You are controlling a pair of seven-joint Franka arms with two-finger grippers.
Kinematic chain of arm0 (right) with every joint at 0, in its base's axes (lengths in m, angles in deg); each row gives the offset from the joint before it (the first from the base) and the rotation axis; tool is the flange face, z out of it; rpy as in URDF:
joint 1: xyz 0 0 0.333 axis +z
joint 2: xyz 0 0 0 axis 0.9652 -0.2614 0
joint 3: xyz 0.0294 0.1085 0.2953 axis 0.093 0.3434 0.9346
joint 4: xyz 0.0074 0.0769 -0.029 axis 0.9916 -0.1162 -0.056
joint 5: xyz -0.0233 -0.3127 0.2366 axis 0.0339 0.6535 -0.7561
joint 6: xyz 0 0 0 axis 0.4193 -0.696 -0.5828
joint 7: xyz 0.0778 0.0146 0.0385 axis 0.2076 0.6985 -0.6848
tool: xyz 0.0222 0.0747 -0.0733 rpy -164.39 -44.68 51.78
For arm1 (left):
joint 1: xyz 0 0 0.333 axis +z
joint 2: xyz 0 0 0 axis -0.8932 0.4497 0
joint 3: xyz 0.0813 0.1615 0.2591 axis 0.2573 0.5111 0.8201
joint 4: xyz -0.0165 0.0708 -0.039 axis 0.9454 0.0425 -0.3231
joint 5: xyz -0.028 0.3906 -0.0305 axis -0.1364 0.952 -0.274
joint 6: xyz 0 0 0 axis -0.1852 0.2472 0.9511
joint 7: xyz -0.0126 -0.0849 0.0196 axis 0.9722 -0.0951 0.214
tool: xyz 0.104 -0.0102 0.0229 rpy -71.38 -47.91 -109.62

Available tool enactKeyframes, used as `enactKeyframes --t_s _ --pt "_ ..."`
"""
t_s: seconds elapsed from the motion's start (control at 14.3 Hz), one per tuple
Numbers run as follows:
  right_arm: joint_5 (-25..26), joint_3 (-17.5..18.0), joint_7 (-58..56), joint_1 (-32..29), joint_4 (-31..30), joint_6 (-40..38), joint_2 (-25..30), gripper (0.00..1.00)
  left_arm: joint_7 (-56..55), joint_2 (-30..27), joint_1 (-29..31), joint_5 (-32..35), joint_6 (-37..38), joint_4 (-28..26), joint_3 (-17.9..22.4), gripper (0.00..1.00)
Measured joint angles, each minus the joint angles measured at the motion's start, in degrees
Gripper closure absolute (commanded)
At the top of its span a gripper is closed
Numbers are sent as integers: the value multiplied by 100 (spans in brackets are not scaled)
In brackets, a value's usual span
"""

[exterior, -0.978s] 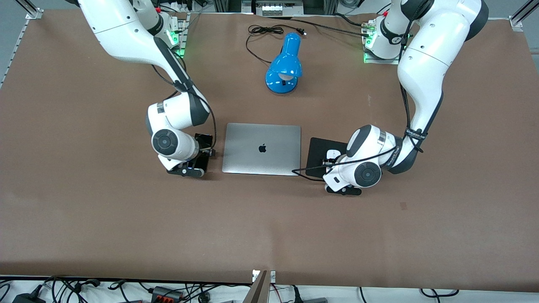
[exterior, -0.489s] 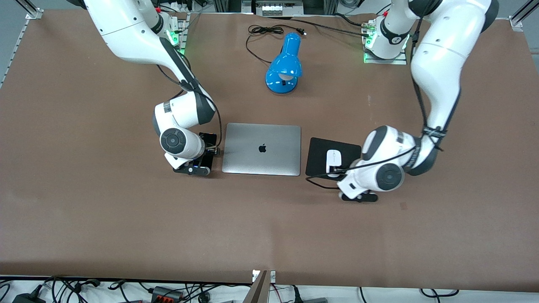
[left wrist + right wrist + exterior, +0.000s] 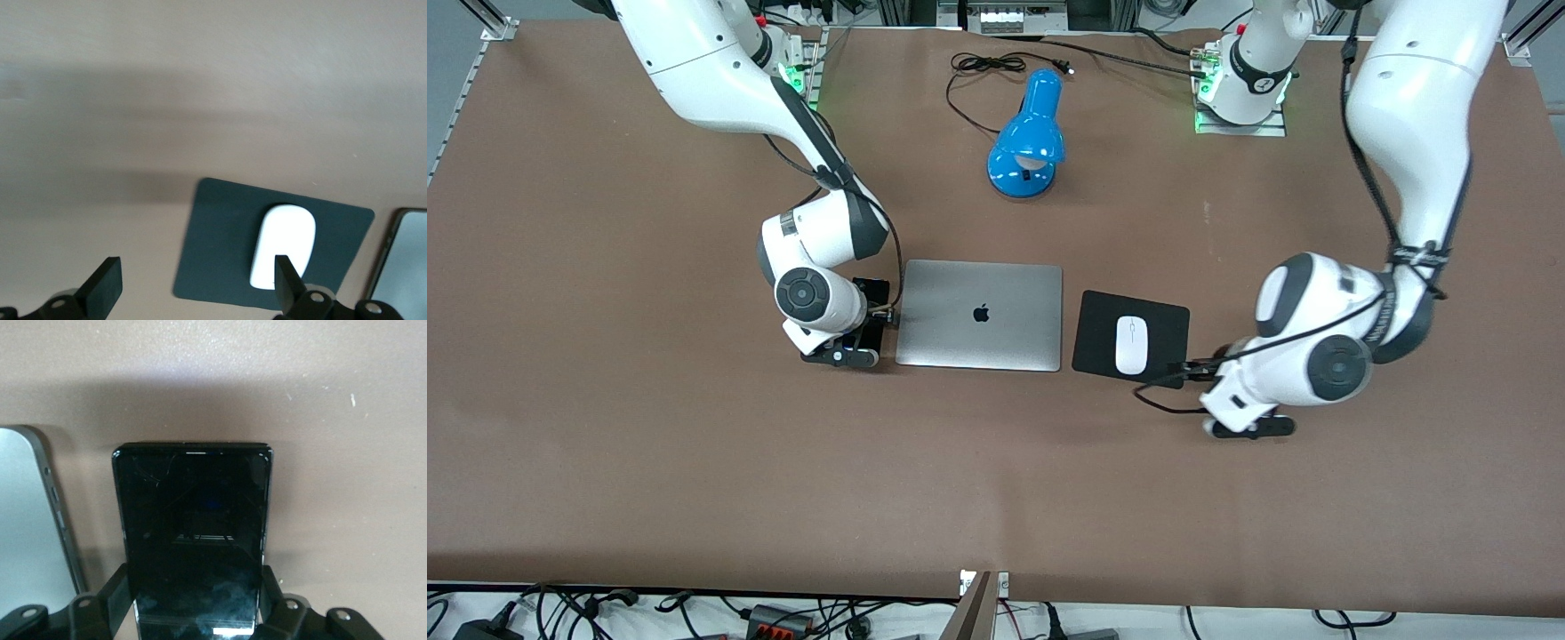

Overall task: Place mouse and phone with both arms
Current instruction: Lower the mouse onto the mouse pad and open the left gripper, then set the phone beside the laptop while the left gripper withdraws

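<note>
The white mouse [image 3: 1130, 345] lies on the black mouse pad [image 3: 1094, 329], beside the laptop toward the left arm's end; it also shows in the left wrist view [image 3: 283, 253]. My left gripper [image 3: 1209, 369] is open and empty, just off the pad's edge toward the left arm's end [image 3: 197, 293]. My right gripper [image 3: 863, 333] is shut on the black phone [image 3: 871, 288], low over the table right beside the laptop's edge toward the right arm's end. In the right wrist view the phone [image 3: 193, 520] sits between both fingers [image 3: 270, 590].
A closed silver laptop [image 3: 978, 313] lies mid-table; its edge shows in the right wrist view [image 3: 27, 520]. A blue desk lamp [image 3: 1030, 133] with a black cord stands farther from the front camera. Bare brown table lies nearer to the front camera.
My left gripper has drawn back off the mouse pad toward the left arm's end, leaving the mouse uncovered on the pad. My right gripper has shifted the phone closer to the laptop.
</note>
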Motion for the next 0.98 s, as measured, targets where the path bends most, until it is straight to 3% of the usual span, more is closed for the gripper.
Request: enactKeyframes --t_s 0.42,0.7,0.98 --pt "3 -47 -31 -2 315 -167 182 0 31 -745 719 6 763 21 -2 0" --pt "53 -202 -403 -112 1124 -1264 786 0 614 -1242 1169 6 1269 44 -59 0" --pt "124 -317 -960 -557 2224 -2515 1080 0 629 -2329 1126 7 2109 57 -136 0"
